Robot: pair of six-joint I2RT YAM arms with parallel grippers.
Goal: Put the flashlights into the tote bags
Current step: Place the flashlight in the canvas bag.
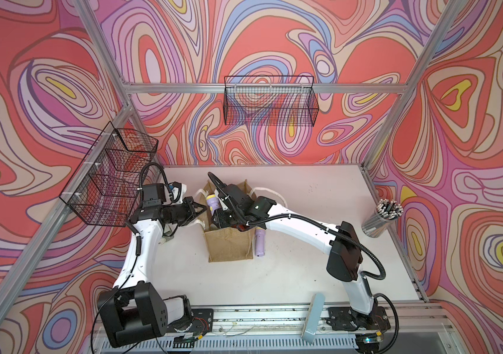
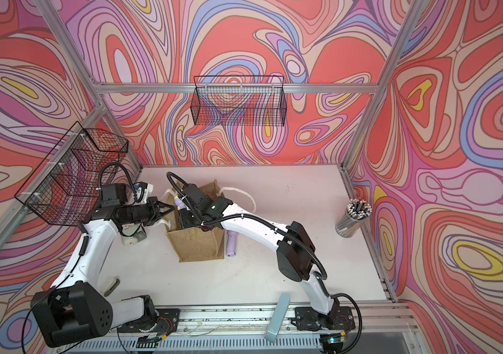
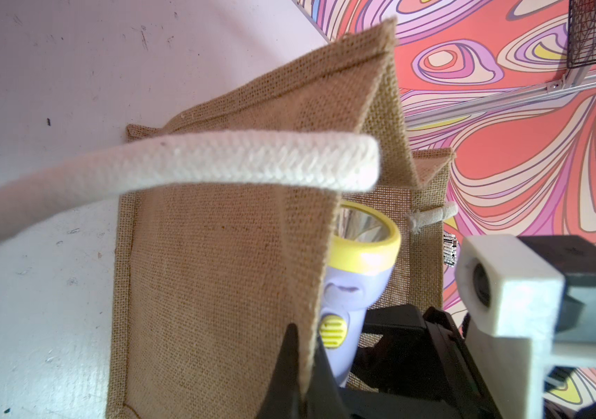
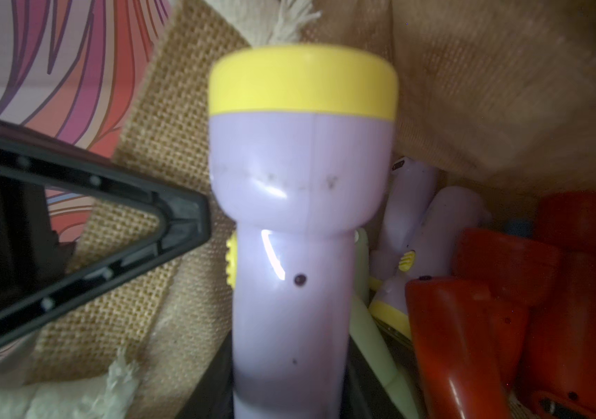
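White tabletop, ringed by swirl-patterned walls. Near its middle, upright with mouth open: boxy tan burlap tote bag, thick white rope handle arching over the left side wall. Well apart, by the table's right edge: clear cup of grey rods.

Left gripper: clamps tight on the bag's left side wall at the rim, burlap pinched between black fingers.

Right gripper: reaches into the bag's mouth, jaws narrowed around the barrel of a lilac plastic flashlight with yellow head ring and yellow switch. Holds it inside the opening, head near the rim, close to the pinched wall.

Flat on the table, outside the bag, just beside its right side: second lilac flashlight.

Deeper in the bag, in the right wrist view, piled against each other: red flashlights, more lilac flashlights, one pale green barrel.
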